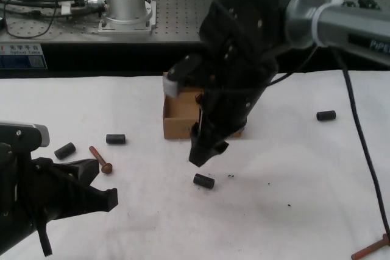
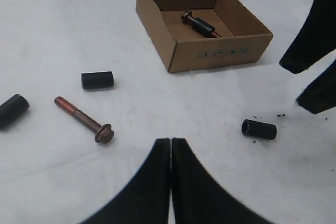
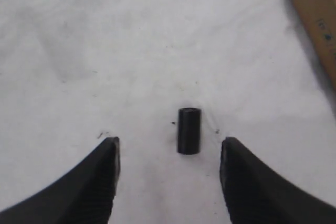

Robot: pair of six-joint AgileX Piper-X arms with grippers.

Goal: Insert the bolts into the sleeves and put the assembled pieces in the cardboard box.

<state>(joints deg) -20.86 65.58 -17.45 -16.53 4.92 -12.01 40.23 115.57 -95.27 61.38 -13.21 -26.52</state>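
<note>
Hovering over a black sleeve (image 3: 189, 130) on the white worktop (image 1: 292, 168), the right claw (image 3: 170, 141) is spread wide, with the sleeve lying between its tips. The left claw (image 2: 171, 153), pressed together and holding nothing, sits near 1 loose bolt (image 2: 84, 120). 1 assembled piece (image 2: 202, 24) already lies in the cardboard box (image 2: 220, 56). The sleeve could roll or squirt aside if the tips close off-centre.

The white-covered bench (image 1: 292, 168) holds an open brown cardboard box (image 1: 178, 127), four short black cylindrical sleeves (image 1: 204, 181) and two coppery flanged bolts (image 1: 100, 159).
</note>
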